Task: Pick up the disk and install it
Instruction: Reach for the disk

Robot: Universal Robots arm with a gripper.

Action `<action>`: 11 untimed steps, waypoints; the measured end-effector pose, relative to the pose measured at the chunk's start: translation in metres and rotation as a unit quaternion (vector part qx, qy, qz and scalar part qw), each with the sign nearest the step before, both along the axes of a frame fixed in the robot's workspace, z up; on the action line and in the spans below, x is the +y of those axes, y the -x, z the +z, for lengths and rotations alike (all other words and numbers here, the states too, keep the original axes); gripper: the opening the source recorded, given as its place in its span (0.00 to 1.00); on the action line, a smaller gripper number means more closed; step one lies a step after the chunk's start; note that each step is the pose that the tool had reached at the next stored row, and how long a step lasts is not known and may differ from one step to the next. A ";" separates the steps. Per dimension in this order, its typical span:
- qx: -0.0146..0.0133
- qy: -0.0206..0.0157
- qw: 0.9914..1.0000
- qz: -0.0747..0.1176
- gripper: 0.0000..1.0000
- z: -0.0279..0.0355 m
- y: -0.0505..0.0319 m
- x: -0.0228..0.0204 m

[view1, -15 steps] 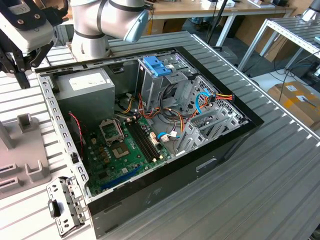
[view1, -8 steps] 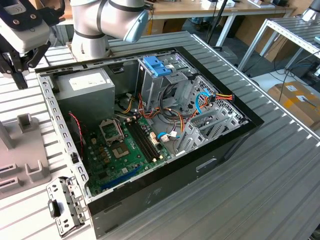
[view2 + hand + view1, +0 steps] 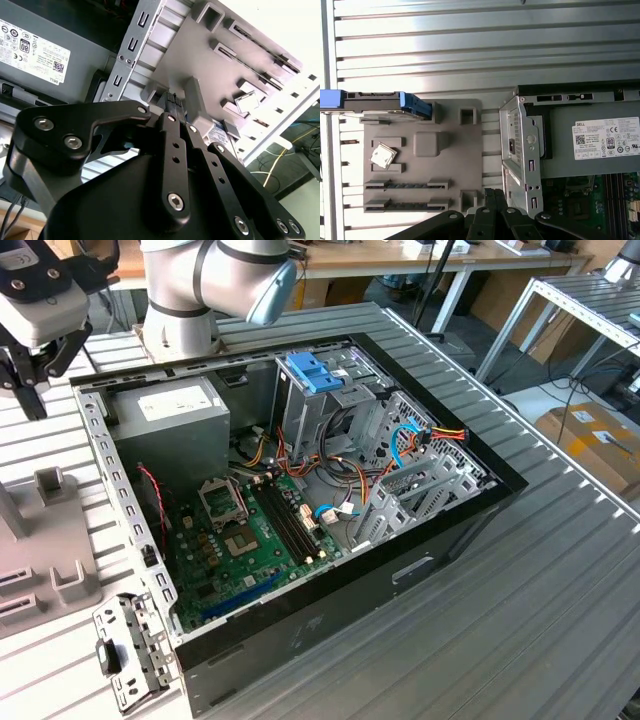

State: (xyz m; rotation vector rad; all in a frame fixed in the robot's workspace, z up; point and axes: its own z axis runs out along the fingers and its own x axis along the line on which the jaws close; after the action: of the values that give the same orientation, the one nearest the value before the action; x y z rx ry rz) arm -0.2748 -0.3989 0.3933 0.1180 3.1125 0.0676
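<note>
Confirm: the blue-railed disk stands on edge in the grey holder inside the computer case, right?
Not inside. The disk stands on edge in the grey holder, but that holder sits on the slatted table beside the computer case, outside it; the first wrist view shows this.

We take this for a robotics lab or workshop. A grey industrial robot arm [image 3: 215,280] stands at a ribbed aluminium worktop [image 3: 560,570], beside an opened desktop computer case [image 3: 330,625] with its boards and wiring bare. A grey moulded fixture plate [image 3: 455,165] with slots lies on the same worktop. Behind, we see long wooden tables [image 3: 400,255], a metal-framed bench [image 3: 590,305], a cardboard box [image 3: 600,440] and loose cables [image 3: 590,375] on the floor.
</note>
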 end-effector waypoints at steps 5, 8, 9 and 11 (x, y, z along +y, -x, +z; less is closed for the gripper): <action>0.000 0.000 1.000 0.000 0.11 0.0000 0.0043 0.0000; 0.000 0.000 1.000 0.000 0.11 0.0000 0.0075 0.0000; 0.000 0.000 1.000 0.000 0.11 0.0000 0.0084 0.0000; 0.000 0.000 1.000 0.000 0.11 0.0000 0.0103 0.0000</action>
State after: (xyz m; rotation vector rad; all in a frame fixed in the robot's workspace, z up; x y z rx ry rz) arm -0.2851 -0.3989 0.3933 0.1180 3.1125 0.0676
